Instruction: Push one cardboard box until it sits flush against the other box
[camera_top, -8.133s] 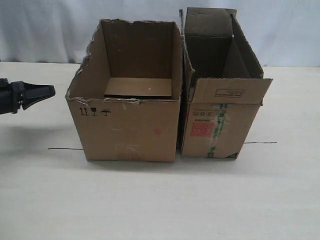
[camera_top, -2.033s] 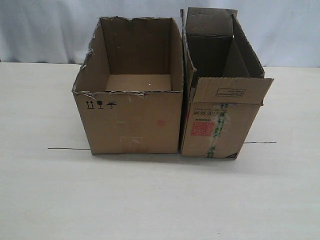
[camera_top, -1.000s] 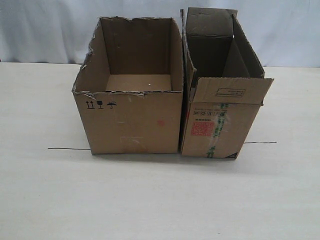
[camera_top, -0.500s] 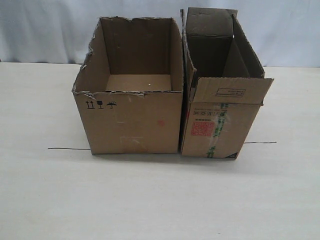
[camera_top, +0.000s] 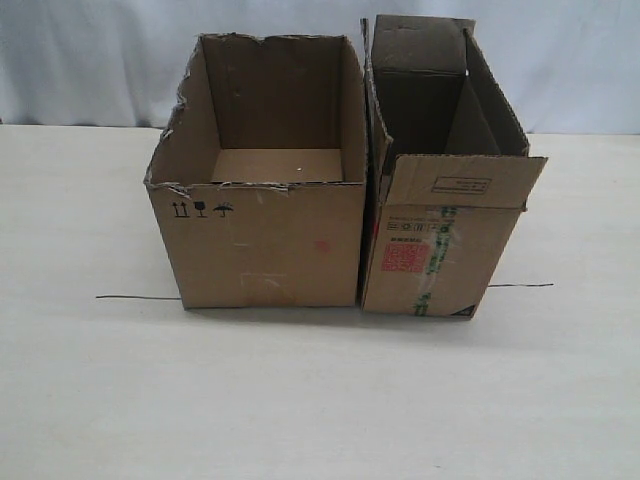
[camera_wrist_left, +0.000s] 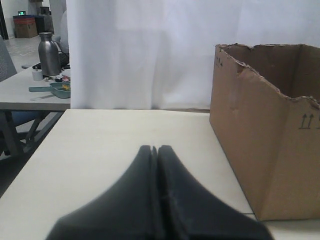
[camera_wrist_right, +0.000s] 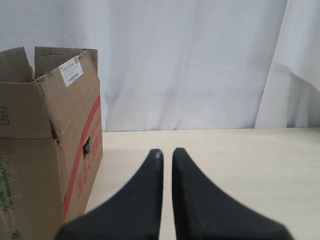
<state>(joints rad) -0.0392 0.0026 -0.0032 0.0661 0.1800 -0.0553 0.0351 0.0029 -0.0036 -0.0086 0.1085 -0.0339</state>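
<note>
Cardboard box has slid toward one o'clock and now touches the other box; you're done, left gripper closed, right gripper barely parted

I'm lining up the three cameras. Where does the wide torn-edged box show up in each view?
Exterior view: wide torn-edged box left of centre, against the taller taped box.
Left wrist view: at the right edge, arrow symbols visible.
Right wrist view: not in it.
Shared landmark: the white curtain.

Pale table: cardboard box touching other box, thin wire.
</note>
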